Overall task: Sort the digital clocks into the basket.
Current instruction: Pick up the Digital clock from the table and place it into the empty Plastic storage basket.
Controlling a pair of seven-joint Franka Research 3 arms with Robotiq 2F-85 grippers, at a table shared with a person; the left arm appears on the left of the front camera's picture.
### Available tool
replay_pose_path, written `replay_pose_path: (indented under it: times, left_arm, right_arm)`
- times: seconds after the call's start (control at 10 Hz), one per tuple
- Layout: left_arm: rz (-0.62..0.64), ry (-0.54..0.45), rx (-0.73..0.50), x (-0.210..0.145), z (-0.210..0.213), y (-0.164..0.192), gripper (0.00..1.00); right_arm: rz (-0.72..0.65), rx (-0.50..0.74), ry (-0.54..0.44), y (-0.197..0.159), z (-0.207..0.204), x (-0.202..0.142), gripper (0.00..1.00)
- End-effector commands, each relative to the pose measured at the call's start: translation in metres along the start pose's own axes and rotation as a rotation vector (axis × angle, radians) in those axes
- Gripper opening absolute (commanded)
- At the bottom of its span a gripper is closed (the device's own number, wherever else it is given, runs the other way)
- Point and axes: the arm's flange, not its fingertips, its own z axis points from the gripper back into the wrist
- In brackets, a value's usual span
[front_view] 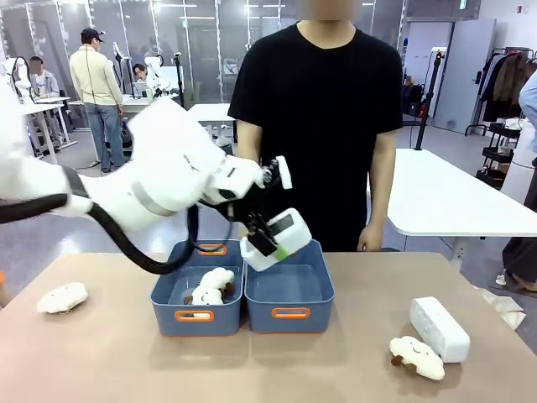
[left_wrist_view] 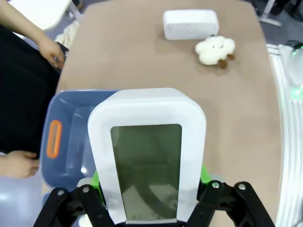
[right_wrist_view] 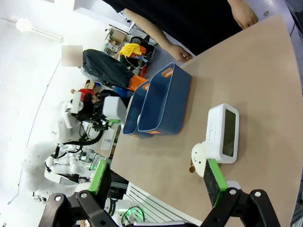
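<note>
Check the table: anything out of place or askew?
Nothing spilled or damaged. The digital clock in the left tool hangs tilted over the right-hand basket; the other clock lies on the table beside a plush toy.

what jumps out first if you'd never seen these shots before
The robot's left hand grips a white digital clock, tilted in the air just above the empty blue basket at mid-table. A second clock lies on the right of the table next to a plush toy, and the twin basket alongside holds more plush toys.
</note>
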Motion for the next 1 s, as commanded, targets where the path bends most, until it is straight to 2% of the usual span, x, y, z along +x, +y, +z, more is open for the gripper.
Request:
replay_pose_path:
  times: [0.0,0.2,0.4,0.5,0.6,0.9]
  left_arm:
    - [0.036,0.005,0.007,-0.008,-0.048,0.018,0.71]
    - [0.119,0.047,-0.024,-0.036,-0.089,0.025,0.71]
    - [0.134,0.070,-0.027,-0.048,-0.100,0.027,0.71]
    - [0.126,0.073,-0.027,-0.046,-0.099,0.027,0.96]
    - [0.121,0.074,-0.032,-0.047,-0.098,0.027,0.99]
    - [0.131,0.067,-0.049,-0.051,-0.088,0.030,1.00]
  right_arm:
    - [0.007,0.008,-0.002,0.001,0.001,-0.001,1.00]
    - [0.007,0.008,-0.002,0.001,0.001,-0.001,1.00]
    - [0.007,0.008,-0.002,0.001,0.001,-0.001,1.00]
    - [0.007,0.008,-0.002,0.001,0.001,-0.001,1.00]
    - [0.007,0.008,-0.002,0.001,0.001,-0.001,1.00]
    - [0.007,0.008,-0.002,0.001,0.001,-0.001,1.00]
